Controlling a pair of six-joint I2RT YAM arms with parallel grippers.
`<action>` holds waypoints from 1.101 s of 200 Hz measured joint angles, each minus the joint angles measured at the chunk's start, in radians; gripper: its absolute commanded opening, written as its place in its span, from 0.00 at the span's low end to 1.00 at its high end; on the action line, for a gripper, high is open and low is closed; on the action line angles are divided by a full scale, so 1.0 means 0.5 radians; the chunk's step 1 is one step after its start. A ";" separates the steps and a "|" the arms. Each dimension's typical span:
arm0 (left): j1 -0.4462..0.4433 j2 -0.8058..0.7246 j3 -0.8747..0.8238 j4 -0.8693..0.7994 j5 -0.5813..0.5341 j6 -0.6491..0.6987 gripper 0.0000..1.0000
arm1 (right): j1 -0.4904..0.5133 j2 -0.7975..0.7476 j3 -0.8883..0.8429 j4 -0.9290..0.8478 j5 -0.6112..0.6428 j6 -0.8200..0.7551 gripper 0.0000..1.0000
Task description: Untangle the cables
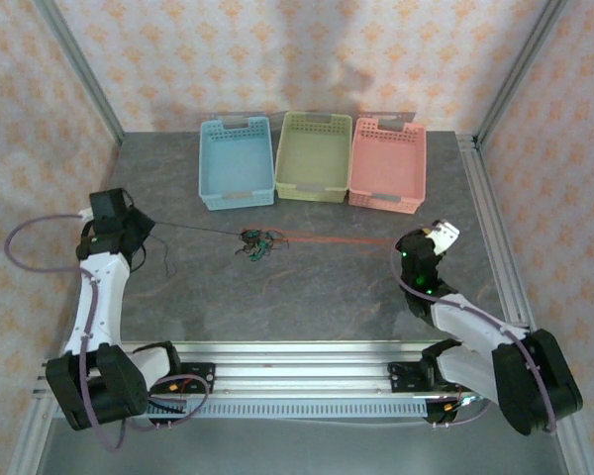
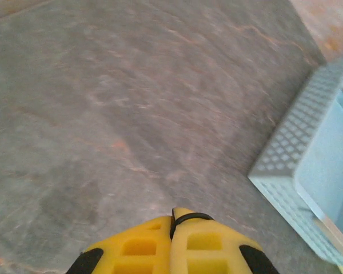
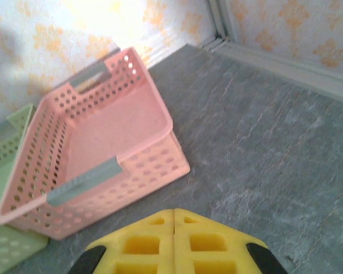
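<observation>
The cables (image 1: pixel 260 243) lie as a small dark knot of black, dark green and orange-red strands on the grey table (image 1: pixel 307 297), about midway between the two arms and just near of the gap between the blue basket (image 1: pixel 237 164) and the green basket (image 1: pixel 314 156). A black cable (image 1: pixel 198 232) runs out of the knot in a straight, taut line to the left, ending at the left gripper (image 1: pixel 146 228). A short loose end curls down toward the near side beside that gripper. In the left wrist view the left gripper (image 2: pixel 172 212) has its yellow fingers (image 2: pixel 140 245) pressed together, and a small loop of the black cable (image 2: pixel 193 216) sticks out of the seam at their tips, so they are clenched on it. The perforated wall of the blue basket (image 2: pixel 297 165) shows at the right of that view. An orange-red cable (image 1: pixel 337 239) stretches from the knot to the right across the table, toward the right arm; whether it reaches the right gripper (image 1: pixel 439 232) I cannot tell. In the right wrist view the right gripper (image 3: pixel 174 211) is clenched, its yellow fingers (image 3: pixel 208 242) meeting flush with nothing visible between them. It points toward the pink basket (image 3: pixel 97 171), which stands at the far right of the basket row, touching the green basket (image 3: pixel 6 154) on its left.
</observation>
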 measured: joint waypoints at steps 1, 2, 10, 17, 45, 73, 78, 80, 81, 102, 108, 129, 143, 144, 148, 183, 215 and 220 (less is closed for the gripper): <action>0.014 -0.005 -0.008 0.001 0.005 -0.007 0.00 | 0.000 -0.004 -0.002 0.000 0.003 0.001 0.00; 0.021 -0.007 -0.011 0.001 0.007 -0.009 0.00 | 0.000 -0.007 -0.002 0.001 0.006 0.003 0.00; 0.072 -0.023 -0.044 0.002 0.028 -0.032 0.00 | 0.000 -0.037 -0.011 -0.001 0.031 0.018 0.00; 0.095 -0.024 -0.060 0.002 0.042 -0.050 0.00 | 0.000 -0.047 -0.015 -0.002 0.047 0.024 0.00; 0.120 -0.031 -0.095 0.026 0.085 -0.095 0.00 | 0.000 -0.050 -0.020 -0.027 0.100 0.058 0.00; 0.242 -0.079 -0.175 0.056 0.111 -0.138 0.00 | 0.000 -0.066 -0.031 -0.047 0.140 0.108 0.00; 0.262 -0.083 -0.188 0.059 0.114 -0.149 0.00 | 0.000 -0.076 -0.036 -0.056 0.150 0.119 0.00; 0.272 -0.087 -0.195 0.061 0.115 -0.154 0.00 | 0.000 -0.079 -0.037 -0.057 0.153 0.121 0.00; 0.275 -0.087 -0.198 0.063 0.115 -0.154 0.00 | 0.000 -0.082 -0.039 -0.060 0.157 0.121 0.00; 0.315 -0.092 -0.253 0.098 0.124 -0.177 0.00 | -0.001 -0.115 -0.051 -0.082 0.189 0.136 0.00; 0.317 -0.092 -0.266 0.111 0.135 -0.175 0.00 | -0.001 -0.117 -0.051 -0.087 0.195 0.136 0.00; 0.259 -0.088 -0.283 0.201 0.179 -0.153 0.00 | -0.005 -0.111 -0.051 -0.086 0.193 0.127 0.00; 0.079 -0.088 -0.278 0.265 0.153 -0.103 0.00 | -0.019 -0.089 -0.051 -0.067 0.174 0.110 0.01; 0.066 -0.088 -0.278 0.267 0.152 -0.098 0.00 | -0.020 -0.087 -0.051 -0.065 0.172 0.108 0.01; -0.011 -0.085 -0.274 0.287 0.140 -0.081 0.00 | -0.025 -0.077 -0.051 -0.055 0.160 0.102 0.05; -0.504 -0.007 -0.241 0.439 0.170 0.060 0.00 | -0.040 0.034 -0.051 0.020 0.004 0.026 0.34; -0.674 0.056 -0.242 0.552 0.230 0.124 0.00 | -0.040 0.092 -0.051 0.096 -0.207 -0.089 0.42; -0.697 0.058 -0.243 0.564 0.235 0.137 0.00 | -0.040 0.098 -0.050 0.114 -0.254 -0.100 0.42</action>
